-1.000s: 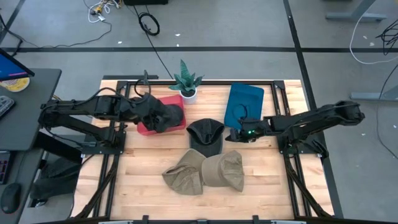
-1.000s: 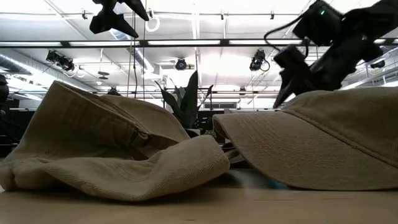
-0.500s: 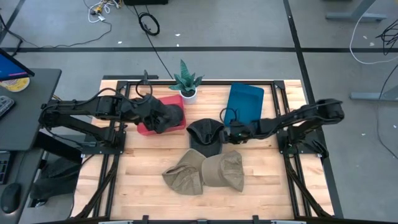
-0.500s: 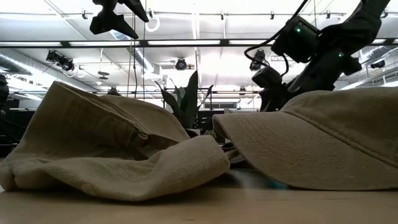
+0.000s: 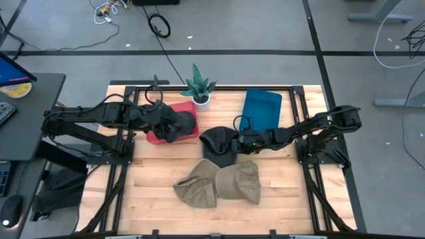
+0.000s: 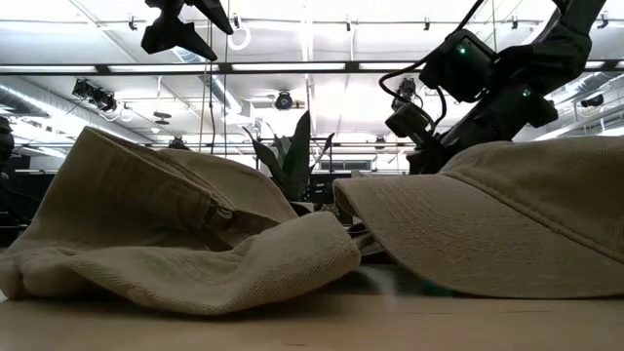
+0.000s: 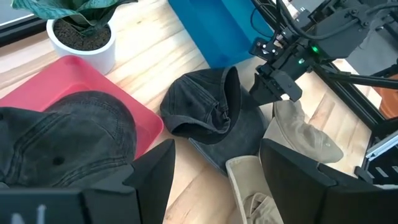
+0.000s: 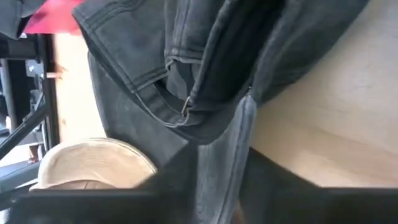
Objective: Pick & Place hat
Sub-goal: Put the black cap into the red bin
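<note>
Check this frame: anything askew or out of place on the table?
Two tan hats lie crumpled and overlapping near the table's front edge. The dark hat at centre lies folded over, with the right gripper at its edge. Another dark hat sits on the red tray.

A potted plant point(image 5: 198, 88) stands at the table's point(image 5: 153, 199) far edge, between two trays point(image 5: 174, 123) point(image 5: 260, 109). One cap point(image 5: 178, 121) lies on the left tray, another point(image 5: 219, 143) mid-table, two more point(image 5: 198, 186) point(image 5: 242, 181) toward the near edge.

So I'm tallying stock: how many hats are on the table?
4: a dark hat on the red tray, a dark hat mid-table, two tan hats in front. More may be hidden.
</note>
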